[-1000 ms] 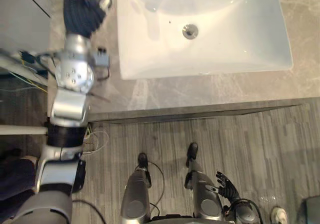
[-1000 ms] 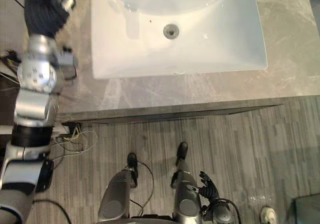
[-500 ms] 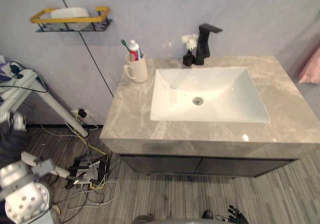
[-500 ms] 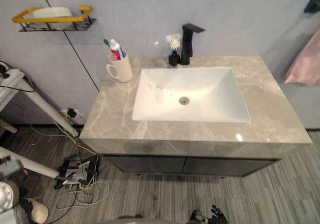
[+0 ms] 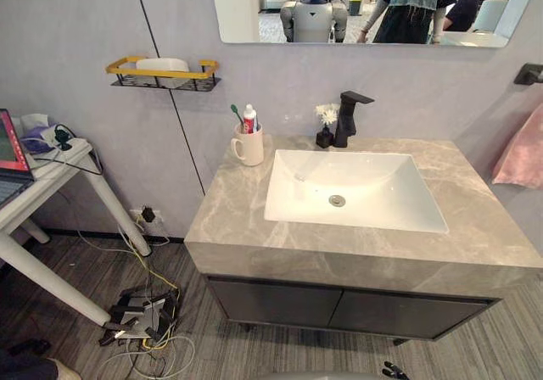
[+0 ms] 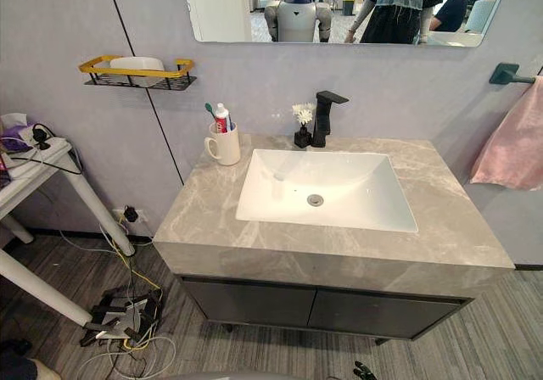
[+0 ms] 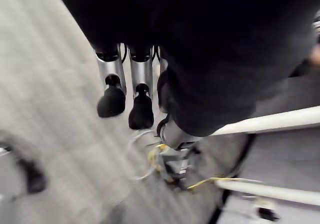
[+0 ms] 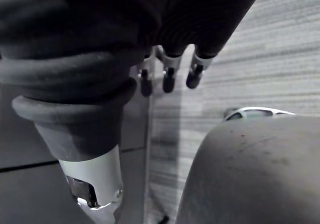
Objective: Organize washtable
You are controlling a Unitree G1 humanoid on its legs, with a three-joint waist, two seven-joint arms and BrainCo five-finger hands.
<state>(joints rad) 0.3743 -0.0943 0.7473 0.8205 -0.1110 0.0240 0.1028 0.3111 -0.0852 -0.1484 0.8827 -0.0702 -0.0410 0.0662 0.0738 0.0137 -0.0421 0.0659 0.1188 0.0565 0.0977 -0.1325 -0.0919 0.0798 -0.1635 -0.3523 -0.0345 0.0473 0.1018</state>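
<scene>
grey marble bench [image 5: 233,223] against the wall carries a white sink [image 5: 365,176], a black tap [image 5: 346,119] and, at its back left corner, a white mug [image 5: 249,147] holding a toothbrush [image 5: 237,114] and toothpaste [image 5: 249,117]. left hand [image 7: 141,78] and right hand [image 8: 169,73] hang over the floor, fingers straight, empty.

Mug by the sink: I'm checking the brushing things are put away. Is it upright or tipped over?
Upright: the mug stands on the counter left of the sink, toothbrush and toothpaste sticking up out of it.
</scene>
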